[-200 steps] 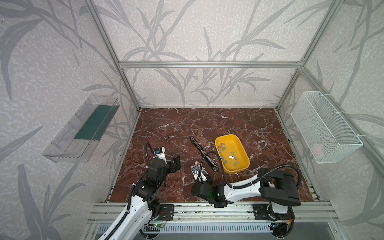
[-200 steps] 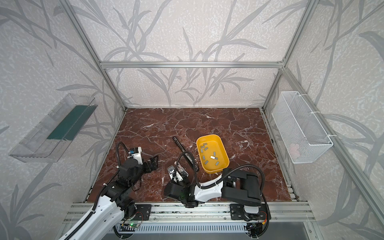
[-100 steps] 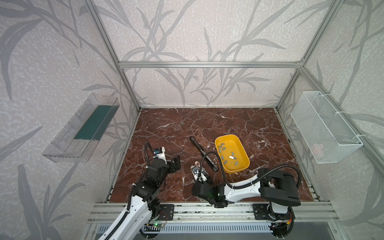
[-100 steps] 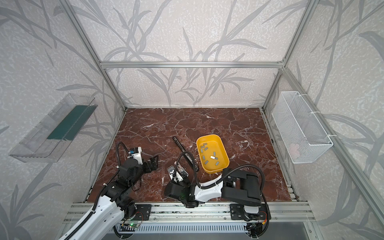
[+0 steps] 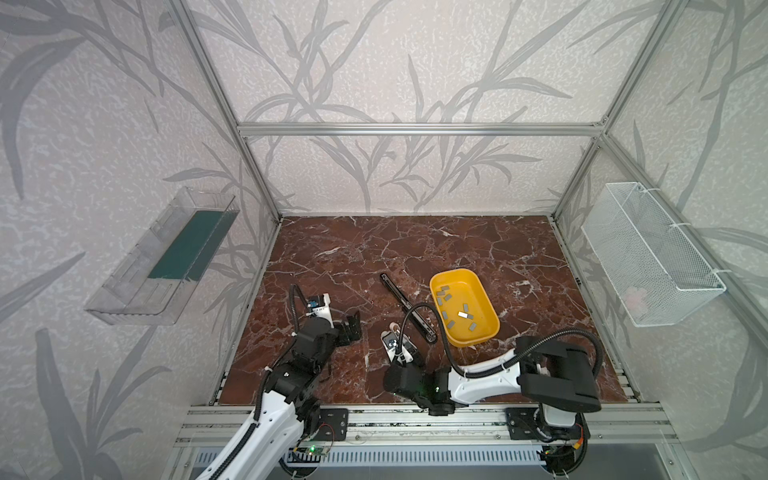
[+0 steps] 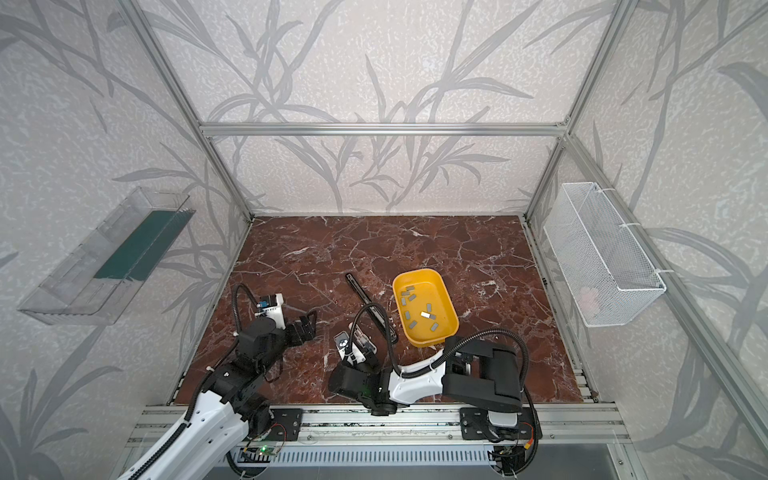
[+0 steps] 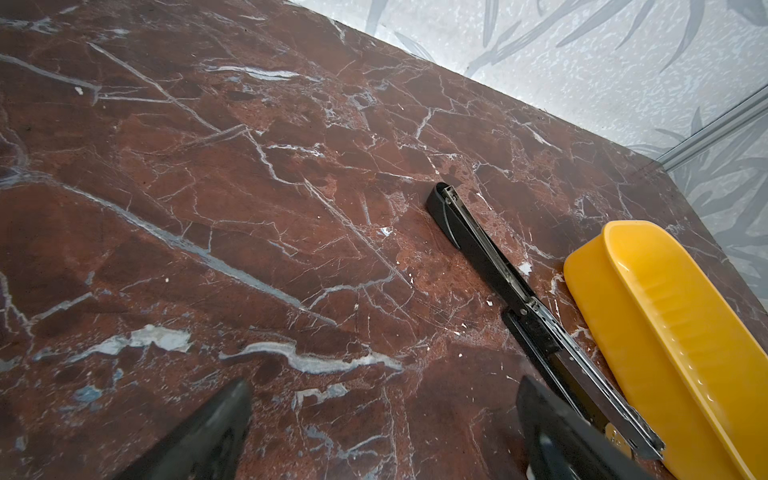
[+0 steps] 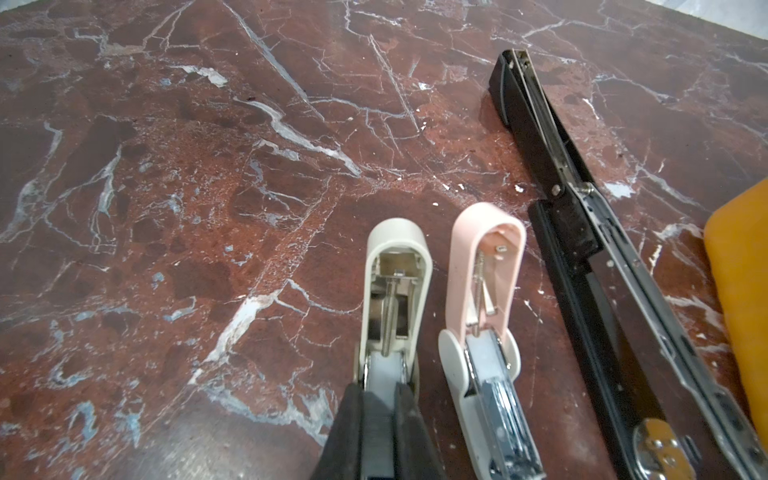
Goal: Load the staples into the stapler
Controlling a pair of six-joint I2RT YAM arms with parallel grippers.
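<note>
Three staplers lay opened side by side on the marble table (image 7: 208, 216) as I watched: a white mini stapler (image 8: 395, 257), a pink mini stapler (image 8: 486, 257) and a long black stapler (image 8: 552, 166). My right gripper (image 8: 380, 395) was clamped tight on one end of the white mini stapler, while my left gripper (image 7: 382, 388) hung with its jaws spread wide above bare marble, holding nothing. The staples (image 5: 465, 308) lay loose in the yellow tray (image 5: 473, 337), just beside the long black stapler and apart from both grippers.

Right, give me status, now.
Left gripper open, empty. Right gripper shut on white stapler, flipped open. Staples loose in yellow tray. Pink stapler, black stapler lie between.
</note>
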